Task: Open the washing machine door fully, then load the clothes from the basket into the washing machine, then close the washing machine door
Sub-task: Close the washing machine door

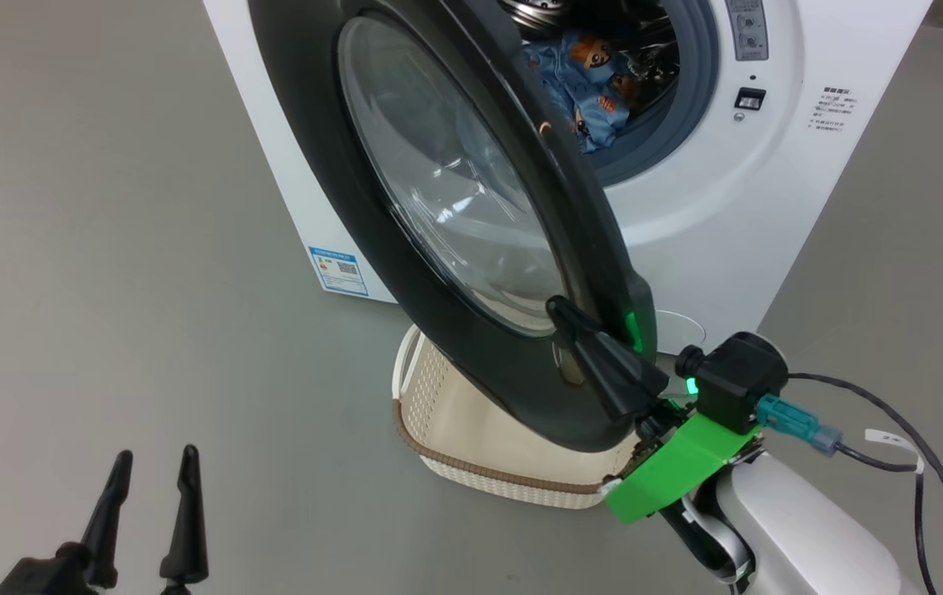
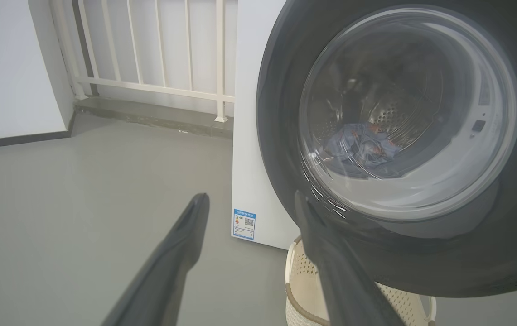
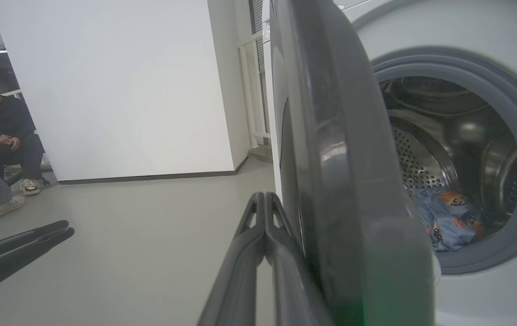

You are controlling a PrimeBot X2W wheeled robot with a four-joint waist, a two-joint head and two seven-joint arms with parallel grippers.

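Right end effector (image 1: 560,312) — fingers (image 1: 606,366) pinched — touches glossy, round-rimmed washing machine door (image 1: 306,124).

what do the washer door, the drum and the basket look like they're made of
Washing machine door: glossy black rim, probably plastic by its sheen; see-through bulging centre, glass or clear plastic. Drum: bright reflective metal with punched holes, likely stainless steel. Basket: matte cream perforated plastic, with a brown woven-look rim.
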